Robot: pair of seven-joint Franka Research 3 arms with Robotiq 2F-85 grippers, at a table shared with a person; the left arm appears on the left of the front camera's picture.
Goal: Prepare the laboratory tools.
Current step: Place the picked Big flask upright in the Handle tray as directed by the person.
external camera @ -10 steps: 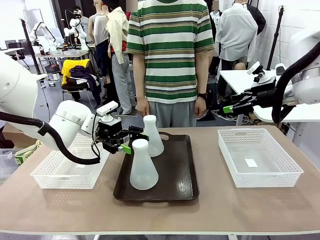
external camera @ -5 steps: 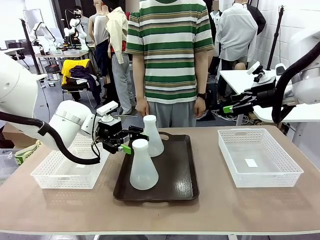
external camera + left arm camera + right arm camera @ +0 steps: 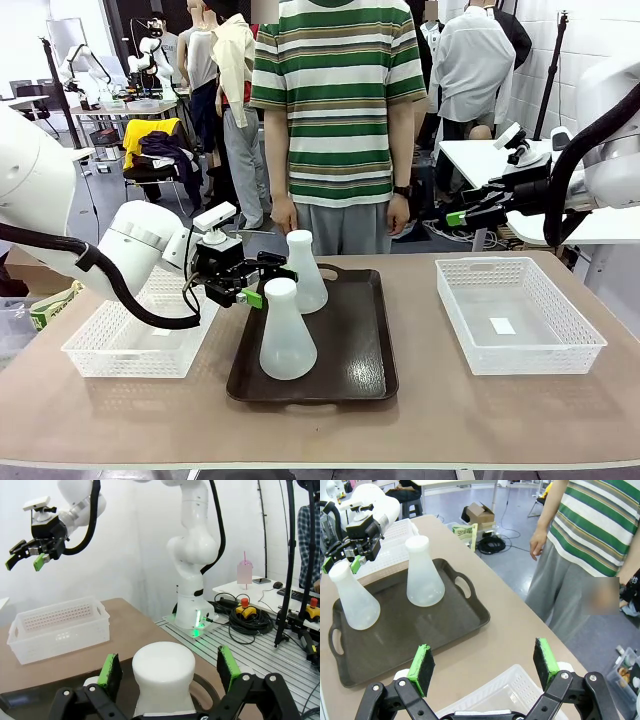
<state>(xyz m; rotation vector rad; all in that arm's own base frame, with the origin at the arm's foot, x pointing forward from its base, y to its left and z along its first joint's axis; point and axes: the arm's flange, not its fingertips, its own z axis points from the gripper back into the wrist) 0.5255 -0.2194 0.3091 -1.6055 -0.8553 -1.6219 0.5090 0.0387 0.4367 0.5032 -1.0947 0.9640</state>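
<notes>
Left end effector [image 3: 262,283] open; right end effector [image 3: 452,216] open, raised.

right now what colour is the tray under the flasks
Dark brown tray, clearest in the front view.

We see two frosted, matt plastic flasks [image 3: 287,335] [image 3: 304,272] on a smooth, dark, semi-gloss tray [image 3: 355,350]. Two baskets [image 3: 520,318] [image 3: 130,345] are white plastic mesh. The table [image 3: 450,410] looks matt, smooth tan laminate.
</notes>
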